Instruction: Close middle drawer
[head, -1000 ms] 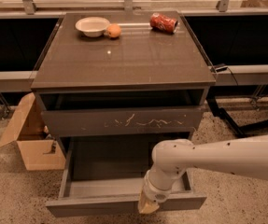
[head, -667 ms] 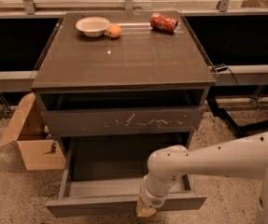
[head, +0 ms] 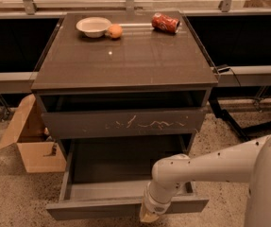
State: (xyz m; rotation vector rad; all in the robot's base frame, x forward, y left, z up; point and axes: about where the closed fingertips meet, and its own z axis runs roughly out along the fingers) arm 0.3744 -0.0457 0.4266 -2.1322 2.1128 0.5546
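Note:
The middle drawer (head: 95,208) is pulled far out of the dark grey-brown cabinet (head: 125,60), and its grey inside shows with nothing in it. Its plain front faces me at the bottom of the view. My gripper (head: 148,215) is at the outer face of that front, a little right of its middle, touching or almost touching it. My white arm (head: 210,167) reaches in from the right. Above it, the drawer front with white scratch marks (head: 125,123) stands slightly out. The lowest drawer is hidden.
On the cabinet top stand a white bowl (head: 93,26), an orange (head: 114,30) and a red can (head: 165,22) lying on its side. An open cardboard box (head: 31,141) sits on the speckled floor at the left. Dark cables (head: 229,122) lie at the right.
My arm has moved down and my gripper slightly lower along the drawer front. The middle drawer stands about as far out as before.

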